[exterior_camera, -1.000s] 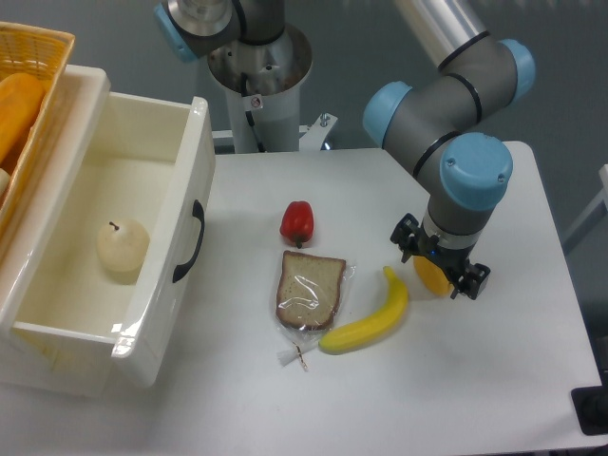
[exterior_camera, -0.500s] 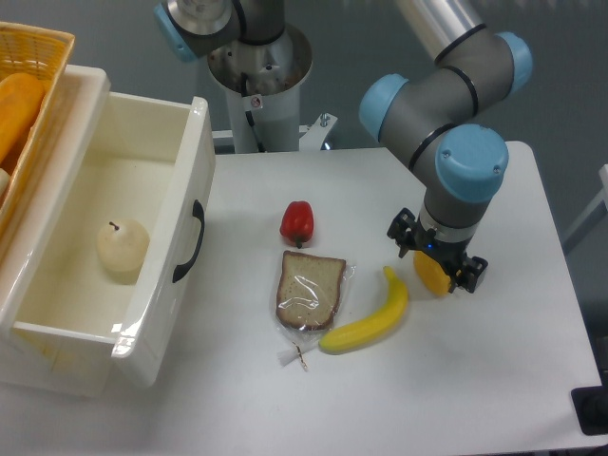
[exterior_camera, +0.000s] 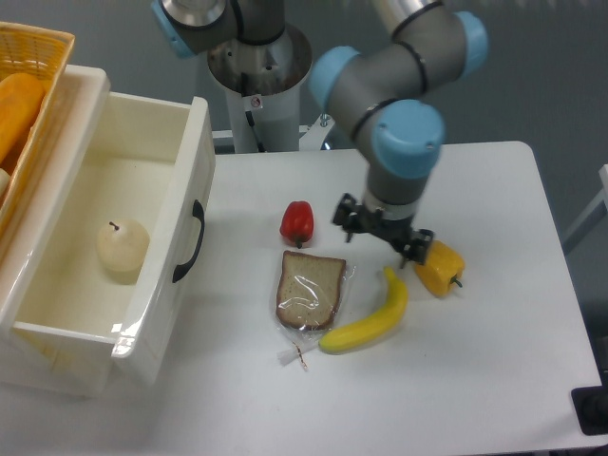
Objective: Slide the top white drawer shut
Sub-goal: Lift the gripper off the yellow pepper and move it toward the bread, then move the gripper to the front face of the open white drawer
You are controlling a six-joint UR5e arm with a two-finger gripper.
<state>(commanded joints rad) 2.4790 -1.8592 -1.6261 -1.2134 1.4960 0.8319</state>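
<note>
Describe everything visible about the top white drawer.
The top white drawer is a deep, glossy cream-white box that looks like plastic, pulled wide open at the table's left side. A curved black handle sits on its front panel. Inside, one pale pear rests on the floor; the rest of the interior is bare. The gripper is well to its right, not touching it.

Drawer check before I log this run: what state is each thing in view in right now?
top white drawer: pulled open, a pear inside
black handle: untouched
gripper: above the table, holding nothing; open
bread slice: flat, wrapped in clear plastic
banana: lying on the table
red pepper: on the table
yellow pepper: on its side
</note>
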